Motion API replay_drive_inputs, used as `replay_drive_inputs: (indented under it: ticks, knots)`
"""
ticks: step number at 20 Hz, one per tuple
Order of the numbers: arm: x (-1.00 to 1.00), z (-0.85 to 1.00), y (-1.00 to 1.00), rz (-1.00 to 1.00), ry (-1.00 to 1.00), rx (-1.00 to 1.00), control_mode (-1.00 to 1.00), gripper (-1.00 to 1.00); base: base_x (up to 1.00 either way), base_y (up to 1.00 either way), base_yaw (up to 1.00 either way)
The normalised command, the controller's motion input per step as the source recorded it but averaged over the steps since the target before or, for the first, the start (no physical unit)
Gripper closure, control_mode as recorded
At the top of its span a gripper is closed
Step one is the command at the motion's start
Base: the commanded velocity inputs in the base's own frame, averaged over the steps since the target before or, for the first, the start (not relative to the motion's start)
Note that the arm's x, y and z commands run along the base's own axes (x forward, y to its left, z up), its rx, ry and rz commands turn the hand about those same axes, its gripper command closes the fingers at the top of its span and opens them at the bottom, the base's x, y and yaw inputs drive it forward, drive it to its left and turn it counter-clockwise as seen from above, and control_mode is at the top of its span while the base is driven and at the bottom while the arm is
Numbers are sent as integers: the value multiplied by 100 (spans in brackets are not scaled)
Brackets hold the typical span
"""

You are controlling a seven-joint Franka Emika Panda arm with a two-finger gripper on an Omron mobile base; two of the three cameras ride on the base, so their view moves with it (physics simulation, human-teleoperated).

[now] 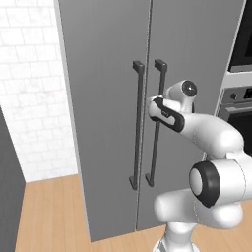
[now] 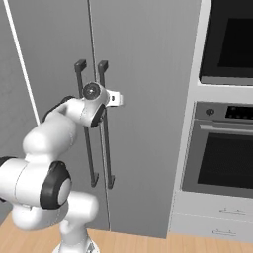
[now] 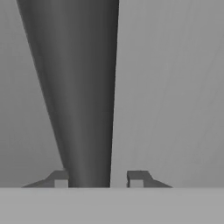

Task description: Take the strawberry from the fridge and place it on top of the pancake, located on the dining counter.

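Observation:
The fridge (image 1: pixel 108 98) stands right in front of me with both grey doors closed. Two dark bar handles run down its middle seam. My gripper (image 3: pixel 98 177) is open at the upper part of the right-hand handle (image 3: pixel 83 87), one fingertip (image 3: pixel 59 177) on each side of the bar. The left tip touches the bar and the right tip (image 3: pixel 136 177) stands a little off it. From the side, my hand (image 2: pixel 112 99) sits against that handle (image 2: pixel 106 148). The strawberry is hidden behind the closed doors. The pancake and the dining counter are out of view.
A built-in oven stack (image 2: pixel 222 148) with drawers below (image 2: pixel 212 217) stands just right of the fridge. A white tiled wall (image 1: pixel 29 98) and wood floor (image 1: pixel 49 211) lie to its left. A dark panel (image 1: pixel 7 187) edges the far left.

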Motion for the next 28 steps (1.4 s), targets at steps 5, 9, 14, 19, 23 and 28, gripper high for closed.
replay_drive_inputs:
  ticks: [5,9,14,19,23,28]
  knots:
    - [-77,-18,-79,0,1,1,-100,100,0,0,0]
    - [-100,-30,-99,0,3,0,-100,100,0,0,0]
    - [-100,-22,-100,-1,25,0,-100,100,0,0,0]
    - [-100,-47,-100,-3,21,0,-100,100,0,0,0]
    - [-100,-49,-100,-4,9,0,-100,100,0,0,0]
    - [-75,0,-63,-3,0,5,-100,-100,0,0,0]
